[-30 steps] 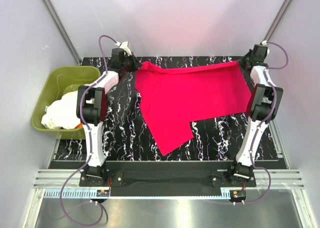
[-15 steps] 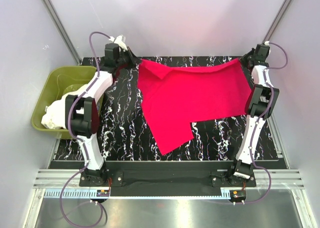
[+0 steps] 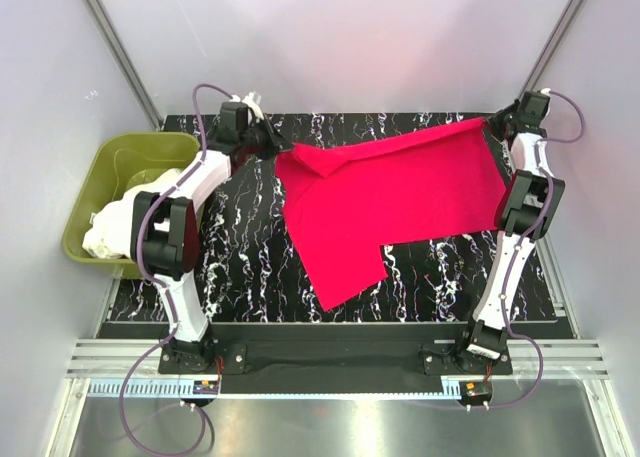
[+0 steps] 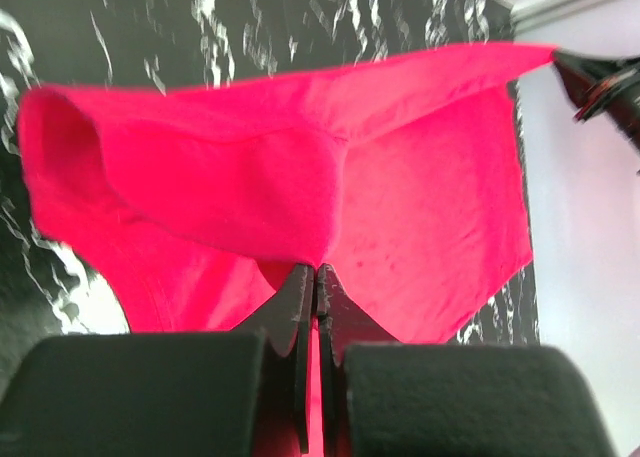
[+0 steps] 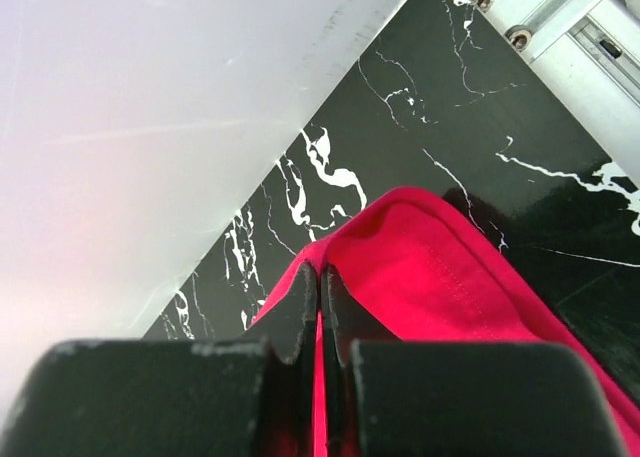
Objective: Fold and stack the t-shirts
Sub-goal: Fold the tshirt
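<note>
Closest to me, the 2 arms rise from their bases at the near edge of the black marbled table (image 3: 250, 267). Just beyond them, 1 narrow flap of the red t-shirt (image 3: 400, 192) reaches toward that near edge, around the middle of the table. The rest of the shirt spreads wider across the centre and right, mostly flat.

Off the table's left side sits an olive-green tub (image 3: 100, 162), with white t-shirts (image 3: 120, 227) heaped in its near end against the right rim.

At the far side, the red shirt's far edge is pulled taut between the 2 grippers. The left gripper (image 3: 270, 140) is at the far left, its jaws pressed together on the shirt's far-left corner, and the cloth folds over in a loose flap just past the fingers. The right gripper (image 3: 497, 124) is in the far-right corner close to the back wall, its jaws pinched tight on the shirt's far-right corner, with the stitched hem showing beside them.
</note>
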Robot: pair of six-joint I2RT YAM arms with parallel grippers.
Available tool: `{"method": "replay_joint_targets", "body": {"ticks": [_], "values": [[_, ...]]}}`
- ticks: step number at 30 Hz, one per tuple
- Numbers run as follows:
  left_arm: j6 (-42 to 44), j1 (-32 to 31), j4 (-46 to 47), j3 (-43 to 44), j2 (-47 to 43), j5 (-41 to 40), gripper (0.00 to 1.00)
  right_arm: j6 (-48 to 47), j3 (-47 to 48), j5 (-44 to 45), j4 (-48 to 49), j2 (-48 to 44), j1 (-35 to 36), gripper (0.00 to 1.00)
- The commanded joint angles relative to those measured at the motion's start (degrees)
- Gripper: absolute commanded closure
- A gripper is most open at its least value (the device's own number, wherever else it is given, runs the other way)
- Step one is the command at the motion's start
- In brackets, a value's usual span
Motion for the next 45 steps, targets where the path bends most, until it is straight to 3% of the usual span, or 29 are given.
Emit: {"method": "replay_joint_targets", "body": {"ticks": [1,10,20,35,45], "values": [[-1.8,-0.6,1.1,-3.2,-2.9,0.4,1.0,1.6,2.4,-1.4,0.4,-0.2,-0.9,1.0],[-0.9,-0.5,-6.7,-6.3,-6.3,-0.4,1.0,0.7,5.3,-2.5,-8.2,0.1,-1.5,1.0],[-1.8,-0.6,-9.2,-7.0,-9.6,0.6,1.0,-1.3,2.5,-2.8,-11.9,-1.7,-1.7,1.0],[-1.0,-0.6,-10.8,-11.9,-10.5,0.5,1.0,-0.9,-4.0,-4.5,-11.1,-5.6,-2.2,1.0],[-1.1,-0.5,-10.9,-11.4,-11.1,2.0,1.0,-1.9,-1.0,-4.9,-13.2,-6.4,-4.0,1.0]]}}
